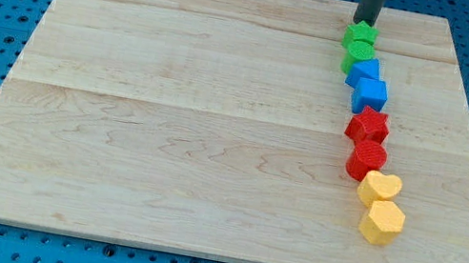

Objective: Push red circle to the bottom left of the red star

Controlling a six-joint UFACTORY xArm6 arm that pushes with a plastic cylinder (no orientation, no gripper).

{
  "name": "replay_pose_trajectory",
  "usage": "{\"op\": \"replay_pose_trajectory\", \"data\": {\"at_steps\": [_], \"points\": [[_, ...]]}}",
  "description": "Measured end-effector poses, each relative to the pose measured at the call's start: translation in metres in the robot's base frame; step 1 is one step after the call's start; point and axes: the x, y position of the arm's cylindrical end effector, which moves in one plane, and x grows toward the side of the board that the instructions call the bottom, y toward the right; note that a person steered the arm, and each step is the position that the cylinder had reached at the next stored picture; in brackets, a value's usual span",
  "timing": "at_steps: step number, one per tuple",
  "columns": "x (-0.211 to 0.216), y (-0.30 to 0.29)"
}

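The red circle (367,160) sits on the wooden board (180,112) at the view's right, touching the red star (368,126) just above it. They are part of a curved chain of touching blocks. My tip (362,22) is at the top of the chain, right at the upper edge of the top green block (361,35), far above the red circle.
From the top of the chain: a second green block (359,53), a blue block (364,72), a blue cube (371,95). Below the red circle lie a yellow heart (379,189) and a yellow hexagon (383,222). Blue pegboard surrounds the board.
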Motion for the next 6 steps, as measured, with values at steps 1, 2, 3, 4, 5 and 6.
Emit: {"op": "replay_pose_trajectory", "data": {"at_steps": [1, 2, 3, 4, 5, 6], "points": [[0.000, 0.000], [0.000, 0.003], [0.024, 0.041], [0.062, 0.116], [0.159, 0.111], [0.234, 0.060]]}}
